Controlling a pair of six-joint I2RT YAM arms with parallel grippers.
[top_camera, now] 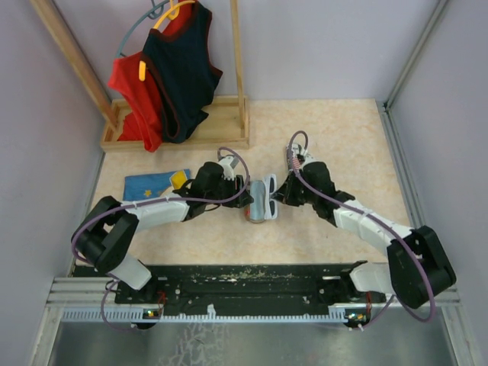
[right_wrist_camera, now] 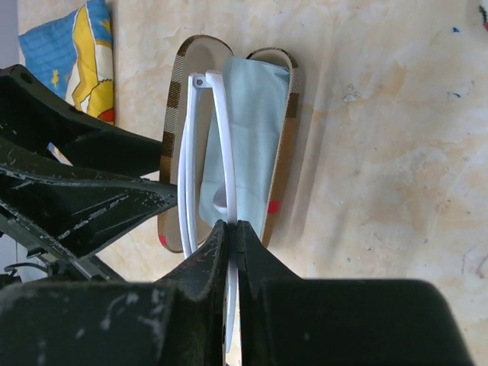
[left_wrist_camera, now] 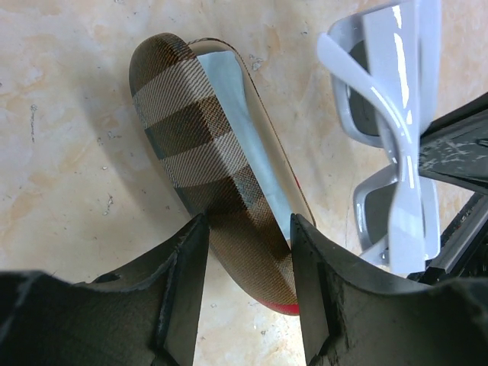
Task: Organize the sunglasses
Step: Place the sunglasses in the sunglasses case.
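Right wrist view: the near end of the white sunglasses [right_wrist_camera: 183, 160] shows past the pinched fingers of the right gripper [right_wrist_camera: 232, 229]. The lenses, seen edge-on, cannot be made out. The plaid case [right_wrist_camera: 72, 53] is clear of the top edge.

Left wrist view: the near end of the plaid case [left_wrist_camera: 191, 145] is visible between the fingers of the left gripper [left_wrist_camera: 248, 229]. Contact appears likely but cannot be confirmed.

Top view: sunglasses and plaid case can be told apart.
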